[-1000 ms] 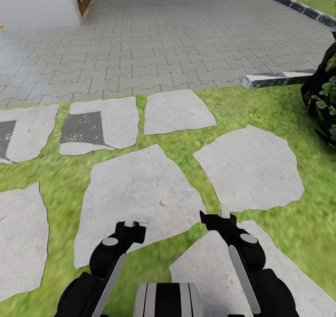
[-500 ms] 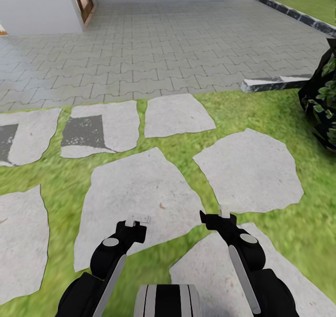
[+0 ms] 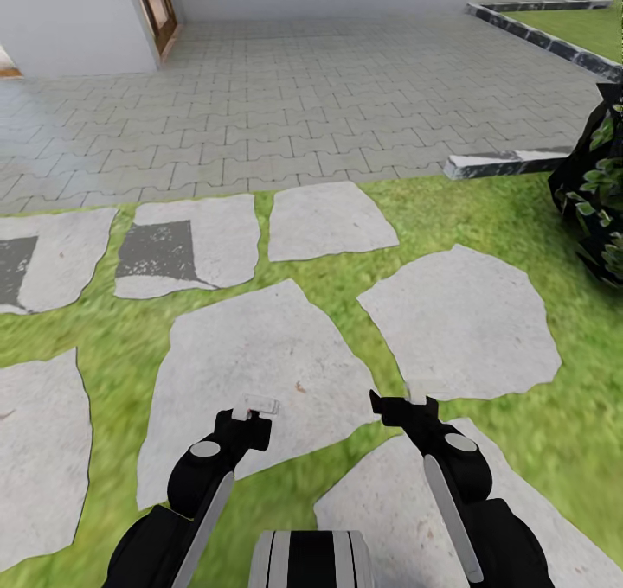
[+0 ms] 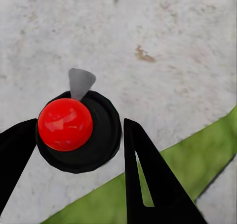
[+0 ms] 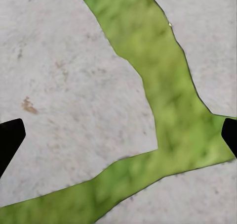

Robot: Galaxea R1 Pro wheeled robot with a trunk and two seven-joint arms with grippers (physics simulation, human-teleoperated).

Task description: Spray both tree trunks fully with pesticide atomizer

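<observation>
Left gripper (image 4: 74, 150) is clamped on the pesticide atomizer (image 4: 79, 131): black round body with a red cap sits between the two dark fingers (image 4: 148, 179), grey nozzle tip poking past them, all above a grey stepping stone (image 3: 251, 354). Right gripper (image 5: 118, 130) is spread wide and empty over the grass seam beside that stone. Dark shrub (image 3: 597, 199) sits well off to its right.

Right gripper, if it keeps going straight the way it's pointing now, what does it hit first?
Most likely the ground: the right gripper points down at a grey stepping stone edged by a grass strip. Nothing shows in between, though depth is hard to judge.
</observation>
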